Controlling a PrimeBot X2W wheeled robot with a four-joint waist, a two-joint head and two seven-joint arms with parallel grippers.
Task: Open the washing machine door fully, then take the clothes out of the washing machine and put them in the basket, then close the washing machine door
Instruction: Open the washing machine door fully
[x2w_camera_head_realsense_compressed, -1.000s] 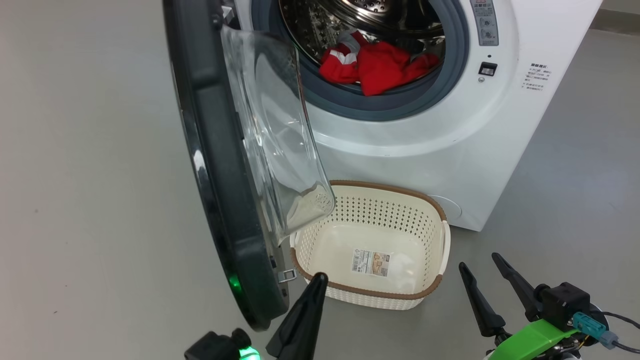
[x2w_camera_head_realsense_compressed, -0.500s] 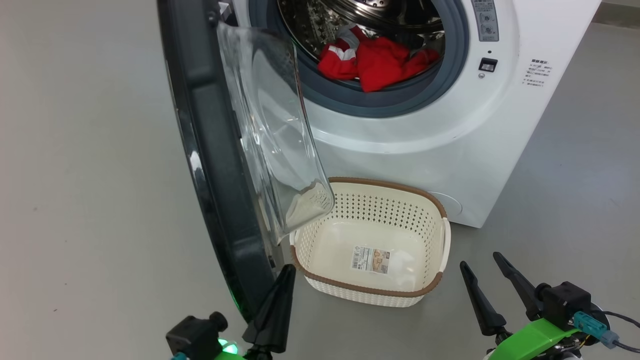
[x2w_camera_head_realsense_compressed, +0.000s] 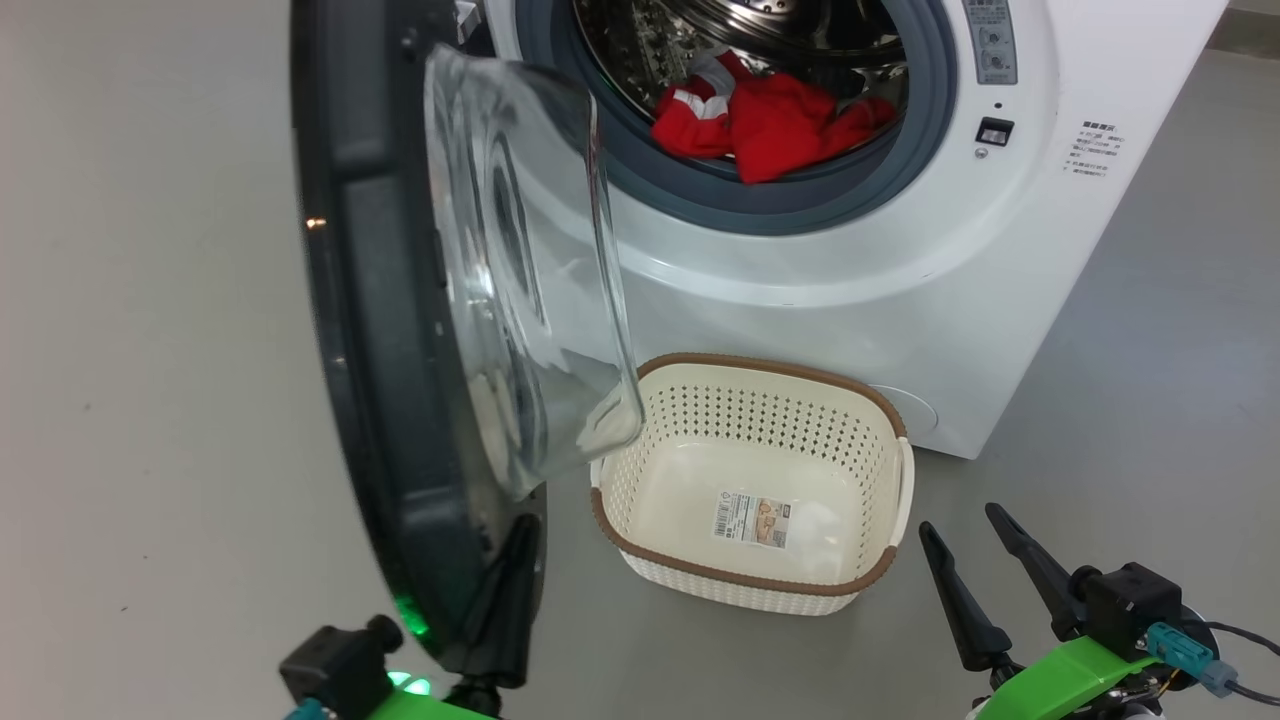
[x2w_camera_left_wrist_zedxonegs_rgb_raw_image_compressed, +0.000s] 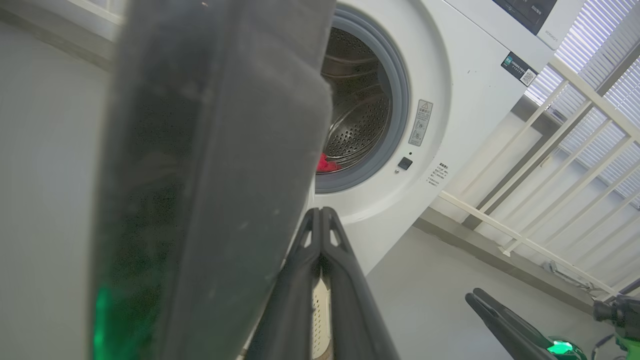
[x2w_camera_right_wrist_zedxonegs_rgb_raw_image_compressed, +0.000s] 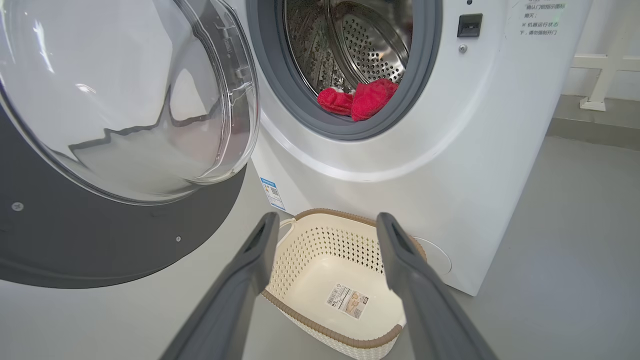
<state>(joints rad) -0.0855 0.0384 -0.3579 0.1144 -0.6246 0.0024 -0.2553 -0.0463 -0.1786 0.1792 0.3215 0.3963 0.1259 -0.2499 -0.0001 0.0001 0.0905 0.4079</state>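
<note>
Pressing its two fingers together on nothing, the left gripper (x2w_camera_head_realsense_compressed: 522, 535) sits at seven o'clock in the head view, tips right at the low inner rim of the washing machine door (x2w_camera_head_realsense_compressed: 370, 300), which stands swung open. At five o'clock the right gripper (x2w_camera_head_realsense_compressed: 958, 522) hangs spread and empty. Between them the basket (x2w_camera_head_realsense_compressed: 745, 580) stands on the floor (x2w_camera_head_realsense_compressed: 150, 400) before the washing machine (x2w_camera_head_realsense_compressed: 850, 300). The clothes (x2w_camera_head_realsense_compressed: 770, 115) lie in its drum at twelve o'clock.

A smooth, pale grey floor (x2w_camera_head_realsense_compressed: 150, 300) spreads all around, evenly lit, with a few faint marks. A white railing (x2w_camera_left_wrist_zedxonegs_rgb_raw_image_compressed: 565, 165) with slanted bars runs along one side, bright slatted blinds (x2w_camera_left_wrist_zedxonegs_rgb_raw_image_compressed: 607, 35) behind it. A darker grey strip (x2w_camera_right_wrist_zedxonegs_rgb_raw_image_compressed: 590, 132) edges the floor.
</note>
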